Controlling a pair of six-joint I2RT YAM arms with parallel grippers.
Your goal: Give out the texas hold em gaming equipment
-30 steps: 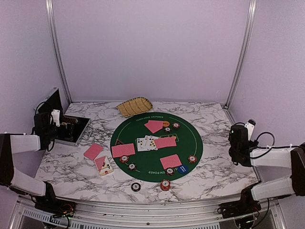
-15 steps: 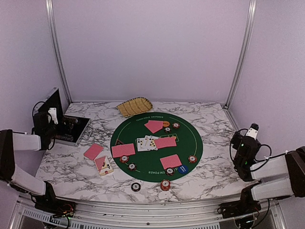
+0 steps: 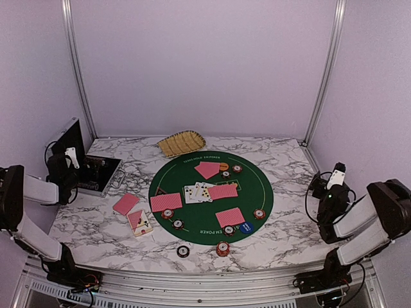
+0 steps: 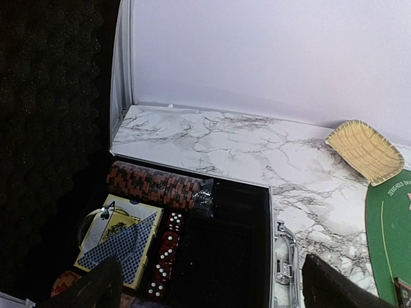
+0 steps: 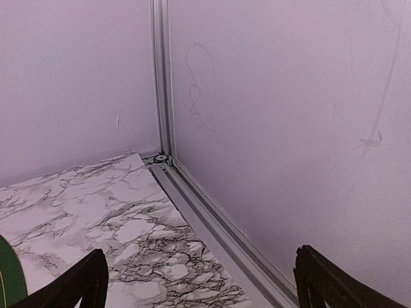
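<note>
Green felt, a round mat (image 3: 260,189), lies flat mid-table bearing red-backed playing cards (image 3: 230,217), striped poker chips (image 3: 259,213) and a blue round button (image 3: 245,226); two chips sit beyond its near edge. Left gripper (image 4: 212,289), fingers wide apart, hangs over the open black metal case (image 4: 218,244). Right gripper (image 5: 202,285), equally spread, faces the marbled table (image 5: 128,231) corner.

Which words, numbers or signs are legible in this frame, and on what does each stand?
"EM POKER": near rim of the round green felt mat.
Far-rim lettering on that mat: too small to read.
White print on the blue round button: blurred.
Indices on the face-up playing cards: too small.
Spade sign: on the blue-patterned card box inside the black metal case.
</note>
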